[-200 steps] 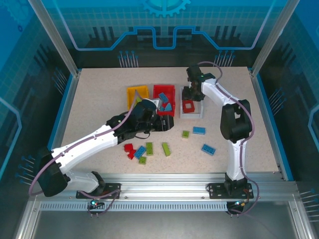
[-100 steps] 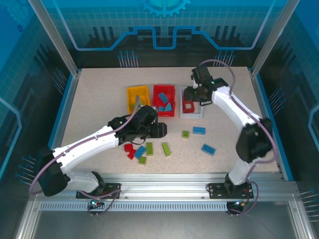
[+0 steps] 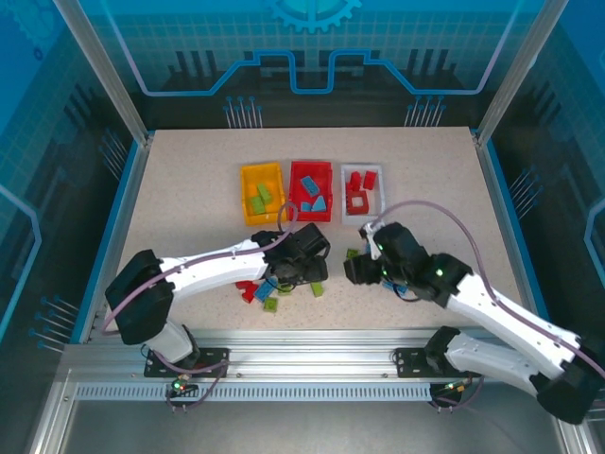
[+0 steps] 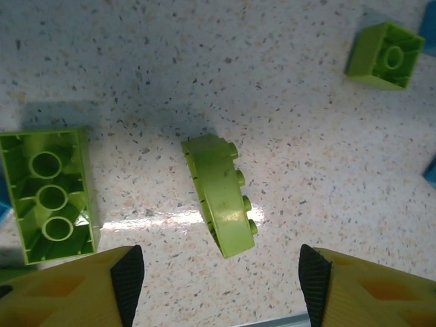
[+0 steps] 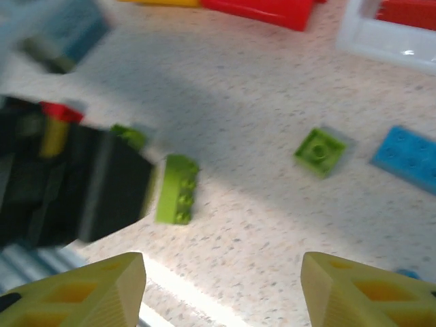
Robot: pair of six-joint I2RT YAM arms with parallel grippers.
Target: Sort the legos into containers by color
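Both arms pulled back nearward. Your left fingers (image 4: 126, 276) hung open, empty, astride the tipped lime brick (image 4: 221, 197); right fingers (image 5: 116, 286) gaped empty. You needed centring before closing.

The left arm (image 3: 203, 270) and right arm (image 3: 506, 314) have rounded white links with black joints, each trailed by a mauve-grey cable (image 3: 421, 202). Black base plates (image 3: 189, 359) sit at six o'clock. The fingers (image 4: 61, 293) are yellow with black pads (image 4: 128, 276).
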